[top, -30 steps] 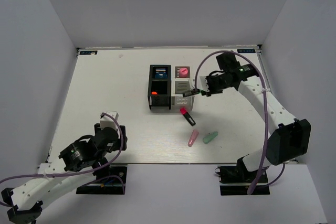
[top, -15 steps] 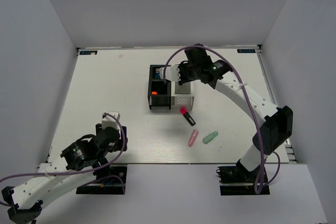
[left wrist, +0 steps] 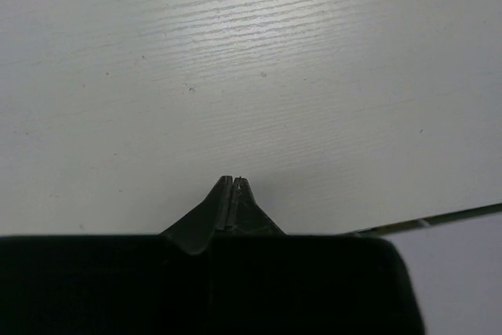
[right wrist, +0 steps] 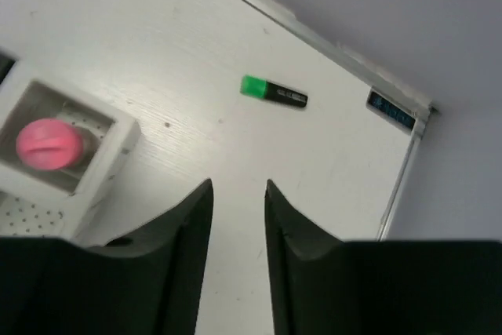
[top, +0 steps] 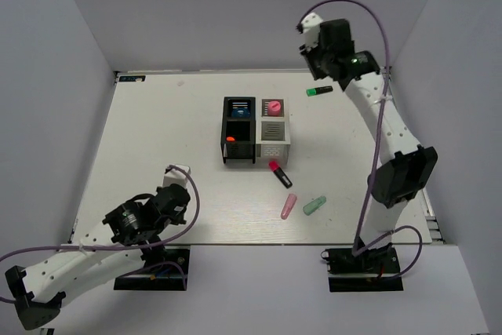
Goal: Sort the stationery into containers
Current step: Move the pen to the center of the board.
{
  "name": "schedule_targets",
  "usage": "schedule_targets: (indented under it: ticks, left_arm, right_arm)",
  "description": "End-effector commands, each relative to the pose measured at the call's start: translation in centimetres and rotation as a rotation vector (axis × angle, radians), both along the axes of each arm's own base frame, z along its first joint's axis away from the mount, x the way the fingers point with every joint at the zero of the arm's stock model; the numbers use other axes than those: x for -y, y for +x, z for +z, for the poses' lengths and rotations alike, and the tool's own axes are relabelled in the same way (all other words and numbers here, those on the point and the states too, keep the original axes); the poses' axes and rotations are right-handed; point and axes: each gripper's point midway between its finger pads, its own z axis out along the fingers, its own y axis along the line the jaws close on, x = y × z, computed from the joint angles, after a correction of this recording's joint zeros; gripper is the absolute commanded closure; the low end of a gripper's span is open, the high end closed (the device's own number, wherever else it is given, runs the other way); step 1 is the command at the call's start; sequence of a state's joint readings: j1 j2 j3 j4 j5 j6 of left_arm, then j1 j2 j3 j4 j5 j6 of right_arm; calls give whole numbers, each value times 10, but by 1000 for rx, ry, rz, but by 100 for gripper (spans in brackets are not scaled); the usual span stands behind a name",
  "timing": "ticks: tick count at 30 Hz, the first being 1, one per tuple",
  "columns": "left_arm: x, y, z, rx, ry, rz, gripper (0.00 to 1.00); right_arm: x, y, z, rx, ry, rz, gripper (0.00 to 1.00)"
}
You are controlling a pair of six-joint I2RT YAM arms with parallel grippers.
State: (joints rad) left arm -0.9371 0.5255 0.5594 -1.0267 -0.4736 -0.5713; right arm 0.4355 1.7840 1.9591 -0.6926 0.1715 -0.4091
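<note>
My left gripper (left wrist: 232, 186) is clenched, its two fingertips pressed flat against each other with nothing between them. It hangs low over bare table (top: 157, 131) at the near left, touching none of the stationery.

My right gripper (right wrist: 238, 194) is raised high at the far right, close to the back wall. Its fingers (right wrist: 196, 221) stand a narrow gap apart and that gap is empty, so it grasps nothing.

Below it the green-capped marker (right wrist: 273, 92) lies flat on the table near the far right corner, well apart from the containers. The black organiser (top: 238, 151) and white organiser (top: 274, 147) stand joined side by side in the middle of the table. The blue pot (top: 239, 109) sits in the black one's far cell and an orange cap (top: 230, 139) shows in its near cell. The pink tube (right wrist: 49, 144) stands in the white one's far cell.

The red-capped marker (top: 279, 172) lies on the table just in front of the white organiser. Nearer me, the pink capsule (top: 289, 206) and mint-green capsule (top: 314, 205) lie beside each other.

A blue sticker (right wrist: 391, 110) sits at the table's far right corner; its writing is too small to read.
</note>
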Motion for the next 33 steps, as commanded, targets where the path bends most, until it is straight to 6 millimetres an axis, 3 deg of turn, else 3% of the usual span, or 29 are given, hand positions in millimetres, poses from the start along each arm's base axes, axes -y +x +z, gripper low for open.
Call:
schedule_targets:
  ticks: [1, 2, 3, 4, 5, 6, 9, 13, 14, 16, 17, 18, 19, 20, 21, 22, 24, 32, 33]
  left_arm:
    - [0, 2, 16, 25, -2, -19, 87]
    - [0, 2, 15, 28, -7, -18, 73]
    - [-1, 1, 10, 26, -4, -19, 57]
    - [-2, 1, 9, 39, -19, -14, 42]
    - [1, 3, 11, 58, -50, -17, 27]
    - [0, 1, 4, 52, -44, -17, 22]
    - [-1, 2, 9, 72, -62, -12, 18]
    - [-2, 3, 7, 68, -52, -8, 17]
    - [-2, 2, 7, 65, -48, -10, 17]
    - [-2, 2, 5, 54, -33, -9, 17]
    - [-3, 2, 4, 49, -27, -11, 17]
    - [-3, 1, 3, 41, -16, -11, 17]
    - [-3, 1, 2, 35, -12, -12, 17]
    - [-3, 1, 0, 33, -9, -11, 17]
    - [-4, 1, -1, 29, -1, -8, 17]
    - [-4, 1, 0, 29, 0, -9, 17]
    - [-4, 1, -1, 25, 8, -11, 16]
    - [-6, 2, -5, 11, 41, -4, 16]
    - [-6, 2, -6, 7, 47, -4, 15]
  right_arm:
    - [49, 3, -30, -249, 248, -339, 59]
    - [72, 12, -30, -260, 298, -392, 46]
    - [70, 19, -67, -380, 325, -413, 34]
    - [73, 32, -44, -337, 394, -435, 34]
    - [79, 40, -66, -420, 450, -459, 34]
    - [80, 50, -77, -420, 470, -464, 39]
    - [77, 58, -98, -475, 547, -491, 40]
    - [75, 84, -123, -461, 667, -560, 45]
    - [70, 96, -117, -423, 723, -521, 46]
    - [68, 104, -139, -407, 783, -443, 52]
    - [60, 119, -116, -296, 833, -341, 55]
    - [62, 127, -119, -231, 851, -303, 59]
    - [64, 130, -127, -202, 815, -269, 65]
    - [63, 142, -134, -173, 798, -255, 88]
    - [65, 152, -126, -136, 786, -245, 100]
    - [70, 159, -130, -116, 744, -247, 100]
    - [73, 166, -162, -126, 718, -264, 100]
    - [83, 187, -190, -5, 735, -244, 100]
    - [84, 189, -205, -23, 715, -253, 100]
